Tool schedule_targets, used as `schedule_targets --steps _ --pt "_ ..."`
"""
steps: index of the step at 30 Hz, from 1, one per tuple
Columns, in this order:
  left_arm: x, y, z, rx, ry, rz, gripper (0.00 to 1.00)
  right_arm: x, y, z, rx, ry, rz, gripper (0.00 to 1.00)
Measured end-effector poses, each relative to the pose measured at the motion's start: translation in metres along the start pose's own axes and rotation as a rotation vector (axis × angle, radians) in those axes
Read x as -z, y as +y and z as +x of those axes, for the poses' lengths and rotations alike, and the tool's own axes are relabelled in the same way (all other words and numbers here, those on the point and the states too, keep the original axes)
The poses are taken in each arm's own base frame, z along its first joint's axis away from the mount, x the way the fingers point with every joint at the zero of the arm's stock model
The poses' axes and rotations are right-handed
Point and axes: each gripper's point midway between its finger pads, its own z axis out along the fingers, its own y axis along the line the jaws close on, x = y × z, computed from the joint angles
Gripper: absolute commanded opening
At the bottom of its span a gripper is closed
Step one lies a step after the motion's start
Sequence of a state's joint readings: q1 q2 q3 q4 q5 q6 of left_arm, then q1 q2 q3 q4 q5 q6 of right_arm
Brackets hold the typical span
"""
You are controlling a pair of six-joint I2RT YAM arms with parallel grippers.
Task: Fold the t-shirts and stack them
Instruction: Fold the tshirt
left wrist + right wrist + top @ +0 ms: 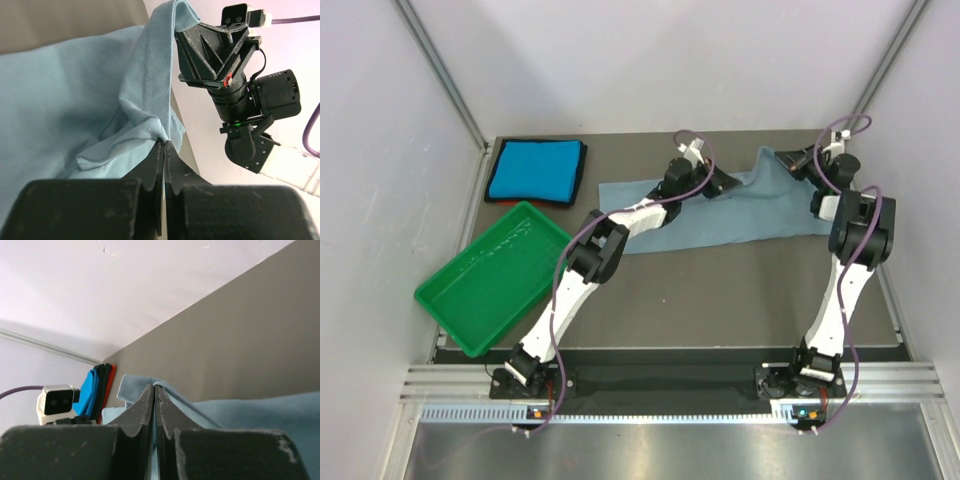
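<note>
The grey-blue t-shirt point(740, 222) lies stretched across the far part of the table, its far edge lifted. My left gripper point(728, 183) is shut on that edge near the middle; in the left wrist view the cloth point(75, 100) bunches at my fingertips point(164, 145). My right gripper point(798, 167) is shut on the shirt's raised far edge a little right of the middle; the cloth point(235, 410) drapes over the closed fingers point(154, 388). The turquoise t-shirt point(534, 170) lies folded at the far left corner, and shows in the right wrist view point(90, 390) too.
A green plastic tray point(492, 275) sits at the left near the table's edge. White walls close in the table at back and sides. The right arm's wrist point(240, 85) hangs close beside my left gripper.
</note>
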State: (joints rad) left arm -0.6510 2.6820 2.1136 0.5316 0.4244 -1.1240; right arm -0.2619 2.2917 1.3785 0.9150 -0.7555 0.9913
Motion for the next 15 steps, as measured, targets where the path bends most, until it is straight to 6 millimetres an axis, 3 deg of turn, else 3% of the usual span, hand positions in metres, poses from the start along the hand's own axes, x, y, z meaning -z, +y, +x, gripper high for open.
schedule_targets --steps 9,12,15 --pt "-0.001 -0.003 -0.012 -0.049 -0.019 0.011 0.0 -0.014 0.003 0.007 -0.02 -0.009 -0.064 0.0" --pt "0.0 -0.003 -0.009 -0.047 -0.009 0.012 0.0 -0.009 0.003 0.008 -0.019 -0.017 -0.071 0.0" --pt "0.002 0.002 -0.004 -0.034 0.002 0.01 0.0 0.003 -0.009 0.02 -0.053 -0.011 -0.037 0.0"
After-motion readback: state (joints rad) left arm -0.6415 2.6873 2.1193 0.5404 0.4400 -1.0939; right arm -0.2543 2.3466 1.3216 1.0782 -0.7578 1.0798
